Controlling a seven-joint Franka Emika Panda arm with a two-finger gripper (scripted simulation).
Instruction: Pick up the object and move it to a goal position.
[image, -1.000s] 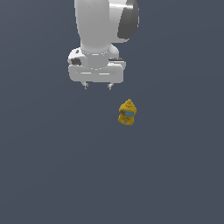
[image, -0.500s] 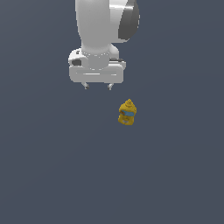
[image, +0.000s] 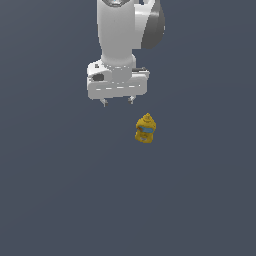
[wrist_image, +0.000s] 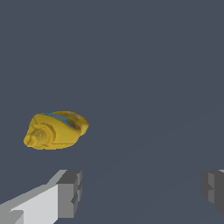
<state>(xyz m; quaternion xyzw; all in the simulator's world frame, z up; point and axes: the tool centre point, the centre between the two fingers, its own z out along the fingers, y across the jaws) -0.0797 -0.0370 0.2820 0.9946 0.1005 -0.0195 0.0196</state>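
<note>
One yellow bottle (image: 145, 129); two fingers (wrist_image: 69, 193) spread, empty.

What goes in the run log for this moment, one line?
phase: approach | gripper: open, empty | yellow squeeze bottle: on the surface, untouched, toward the exterior view's right of the gripper | grasp: not yet

The whole background is one flat surface (image: 60, 200) of dark grey-blue colour, the same in both views. It has no pattern and no visible edge. The light is soft and even, with only faint shading.
</note>
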